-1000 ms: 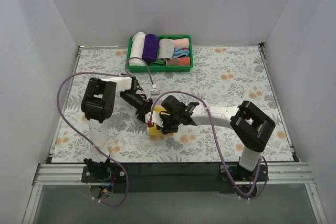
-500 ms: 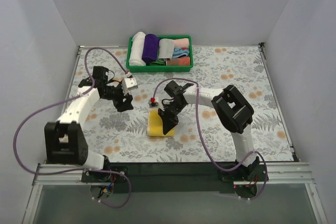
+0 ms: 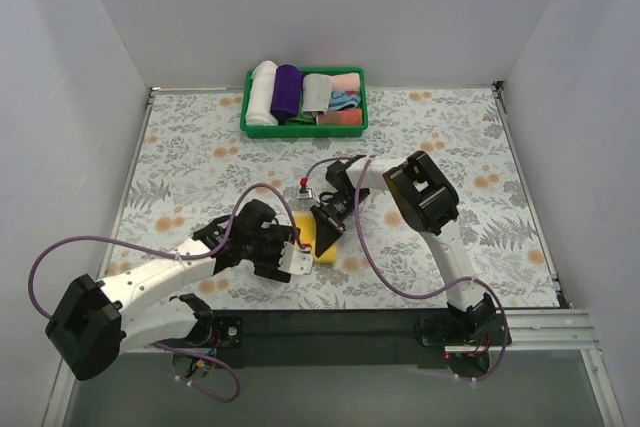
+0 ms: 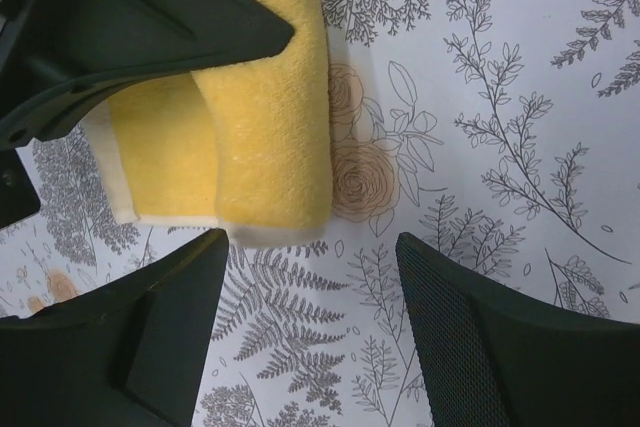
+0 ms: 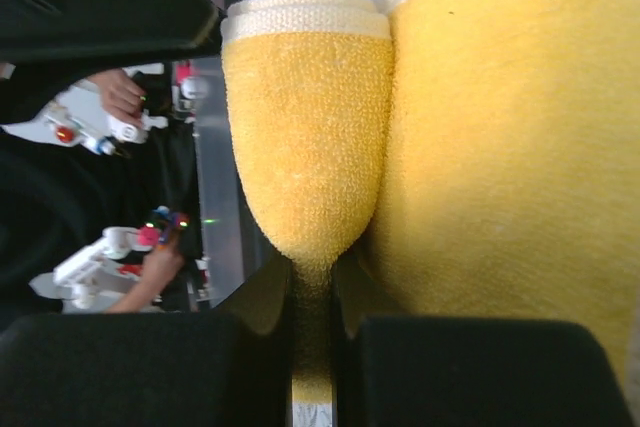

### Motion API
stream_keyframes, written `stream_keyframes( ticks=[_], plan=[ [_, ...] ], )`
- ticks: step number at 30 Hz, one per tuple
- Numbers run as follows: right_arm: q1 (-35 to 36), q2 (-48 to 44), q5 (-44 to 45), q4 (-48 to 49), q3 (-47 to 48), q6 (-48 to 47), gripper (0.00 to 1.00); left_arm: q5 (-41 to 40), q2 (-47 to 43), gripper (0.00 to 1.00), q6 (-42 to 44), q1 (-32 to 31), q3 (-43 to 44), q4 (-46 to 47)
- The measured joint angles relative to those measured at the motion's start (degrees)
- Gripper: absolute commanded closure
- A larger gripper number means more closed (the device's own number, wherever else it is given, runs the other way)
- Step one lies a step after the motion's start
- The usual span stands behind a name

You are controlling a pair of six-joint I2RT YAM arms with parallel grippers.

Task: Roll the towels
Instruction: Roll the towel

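So the pale yellow towel (image 3: 322, 247) is found half rolled, mid-table, with a thick rolled-over part lying on the flat remainder. The right gripper (image 5: 312, 347) is clamped shut on it. A thin pinch of the fold is squeezed between the fingers, and the fat part of the roll bulges just ahead of them.

The left gripper (image 4: 312, 282) is held apart with nothing in it. The towel's near end sits just ahead of its fingertips, shifted toward the finger on the left of the wrist view, and isn't touched as far as can be told. The roll's long axis is pointed pretty much straight away from the left jaws, end-on, so it isn't lined up to be straddled crosswise.

The right arm is counted as nearer, being on it already. The next move probably hinges on that free end being reached by the left pincer. The grey towel (image 3: 316, 94) is seen rolled in the green basket (image 3: 304, 130), well beyond both grippers.
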Motion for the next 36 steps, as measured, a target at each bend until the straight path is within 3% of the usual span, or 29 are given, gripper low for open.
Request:
stream_keyframes(
  ticks=[11, 15, 16, 19, 20, 21, 27, 30, 36],
  plan=[
    [-1.86, 4.74, -4.50, -6.93, 2.73, 0.61, 0.99, -8.46, 9.77, 0.39, -0.26, -10.27, -1.40, 14.05],
    [-1.88, 5.42, -4.48, -8.41, 3.67, 0.50, 0.99, -9.97, 13.00, 0.53, -0.48, -11.69, -1.38, 16.81],
    [-1.88, 5.42, -4.44, -8.46, 3.67, 0.42, 0.99, -10.29, 13.64, 0.64, -0.50, -11.82, -1.36, 17.51],
    [-1.95, 5.42, -4.26, -8.55, 3.69, 0.33, 0.97, -11.04, 15.06, 0.83, -0.96, -11.87, -0.24, 18.10],
    [-1.99, 5.42, -4.24, -8.59, 3.69, 0.35, 0.93, -11.06, 15.74, 0.85, -1.22, -11.89, 0.59, 17.38],
    [-2.10, 5.38, -4.00, -8.76, 3.69, 0.50, 0.79, -10.97, 16.48, 0.86, -1.46, -11.89, 1.53, 16.44],
    [-4.31, 2.99, -0.79, -11.54, 3.87, 3.82, 0.38, -7.10, 19.76, 0.91, -2.89, -11.85, 6.62, 10.43],
    [-8.22, -0.98, 5.68, -10.82, 5.92, 4.68, 0.33, -3.63, 21.66, 0.91, -3.98, -11.54, 9.46, 6.49],
    [-20.04, -12.94, 15.28, -6.97, 7.67, 4.70, 0.31, 7.43, 27.61, 0.91, -6.69, -6.86, 16.44, -2.64]
  ],
)
